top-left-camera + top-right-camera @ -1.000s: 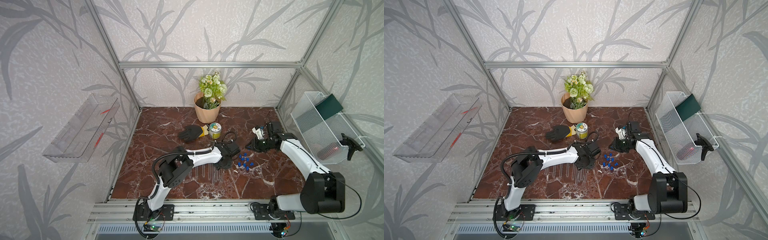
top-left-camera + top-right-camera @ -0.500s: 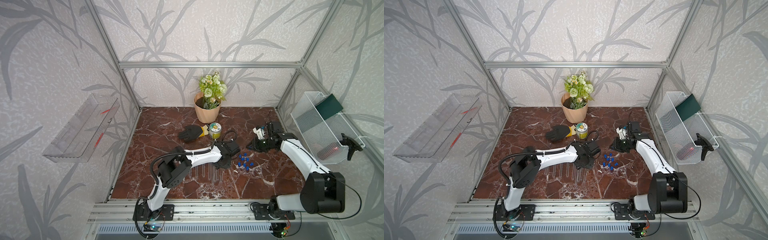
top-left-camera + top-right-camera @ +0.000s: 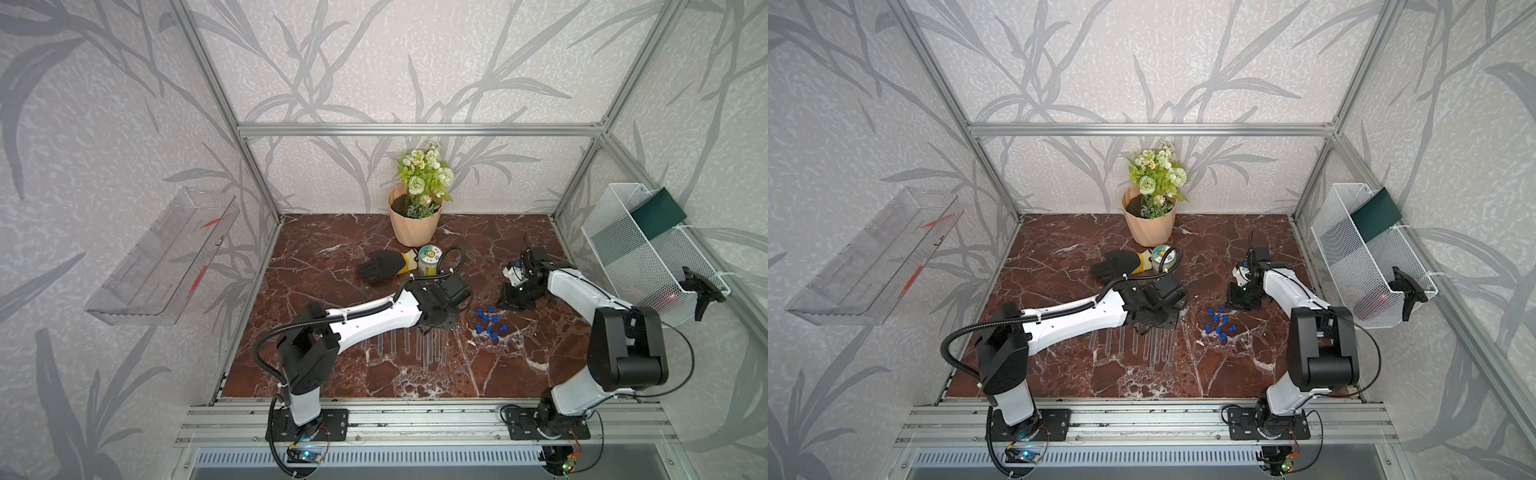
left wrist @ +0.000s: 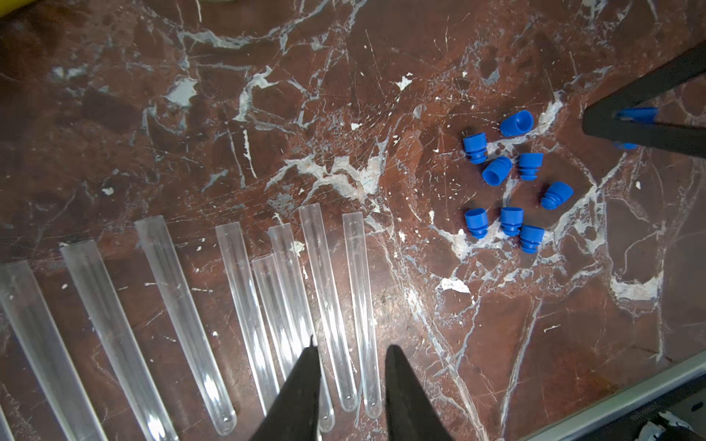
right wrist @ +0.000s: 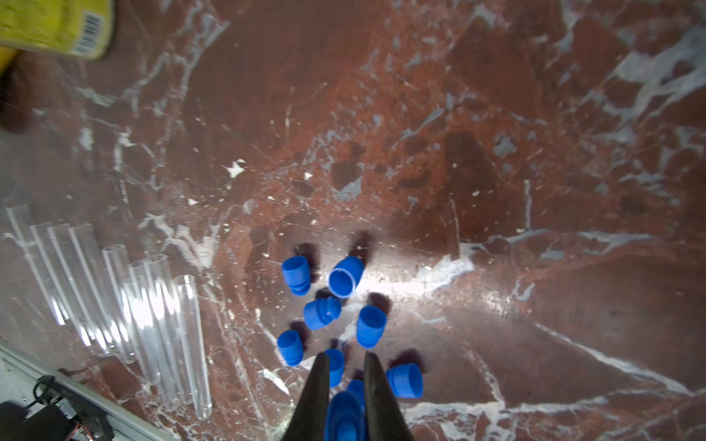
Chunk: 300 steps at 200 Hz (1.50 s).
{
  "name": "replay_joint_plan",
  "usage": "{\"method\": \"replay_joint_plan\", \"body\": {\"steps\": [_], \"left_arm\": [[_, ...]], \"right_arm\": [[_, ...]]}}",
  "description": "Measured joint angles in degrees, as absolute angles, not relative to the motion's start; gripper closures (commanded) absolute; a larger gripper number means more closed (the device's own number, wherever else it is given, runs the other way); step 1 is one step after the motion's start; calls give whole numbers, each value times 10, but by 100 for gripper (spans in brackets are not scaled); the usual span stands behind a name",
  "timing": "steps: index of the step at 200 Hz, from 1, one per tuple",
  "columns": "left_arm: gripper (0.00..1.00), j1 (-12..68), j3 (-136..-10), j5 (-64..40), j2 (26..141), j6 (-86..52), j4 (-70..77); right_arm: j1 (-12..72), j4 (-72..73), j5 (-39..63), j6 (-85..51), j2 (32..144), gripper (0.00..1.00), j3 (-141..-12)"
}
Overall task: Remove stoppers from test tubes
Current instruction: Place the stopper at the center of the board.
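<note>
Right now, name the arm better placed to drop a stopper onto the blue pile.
Right. The right gripper is shut on a stopper beside the loose stoppers; the left gripper stands open over the bare test tubes.

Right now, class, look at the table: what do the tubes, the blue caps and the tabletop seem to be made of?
Tubes: see-through and glossy, with bright highlights; glass or clear plastic, cannot tell which. Caps: opaque blue, probably moulded plastic, ribbed, fairly matt. Tabletop: polished red-brown marble look, white veins and glare; real stone or printed sheet unclear.
</note>
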State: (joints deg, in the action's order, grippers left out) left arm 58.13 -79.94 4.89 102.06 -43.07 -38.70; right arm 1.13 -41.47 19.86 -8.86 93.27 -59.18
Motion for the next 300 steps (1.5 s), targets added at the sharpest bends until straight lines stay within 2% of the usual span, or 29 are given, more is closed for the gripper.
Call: {"method": "replay_joint_plan", "body": {"steps": [46,94,130,177,212,228,242,264,280,300], "left_arm": [[68,581,-766,51,1006,-431,-378],[65,581,-759,52,999,-430,-369],[60,579,-738,57,975,-431,-365],[49,575,-717,66,946,-437,-364],[47,573,-716,76,938,-437,-365],[42,571,-716,85,933,-437,-373],[34,566,-713,93,922,-434,-382],[1,549,-693,123,883,-424,-397],[0,526,-666,160,834,-406,-405],[0,473,-619,182,758,-380,-404]], "right_arm": [[11,-414,166,-81,962,93,-599],[7,-404,149,-79,995,87,-599],[6,-400,147,-79,1001,79,-599],[6,-396,147,-79,1002,72,-599],[6,-395,144,-79,1002,66,-599],[6,-396,143,-79,999,60,-599],[6,-399,140,-78,988,54,-599],[7,-397,144,-75,939,39,-589],[13,-390,152,-72,874,27,-574],[28,-374,158,-69,786,1,-559]]}}
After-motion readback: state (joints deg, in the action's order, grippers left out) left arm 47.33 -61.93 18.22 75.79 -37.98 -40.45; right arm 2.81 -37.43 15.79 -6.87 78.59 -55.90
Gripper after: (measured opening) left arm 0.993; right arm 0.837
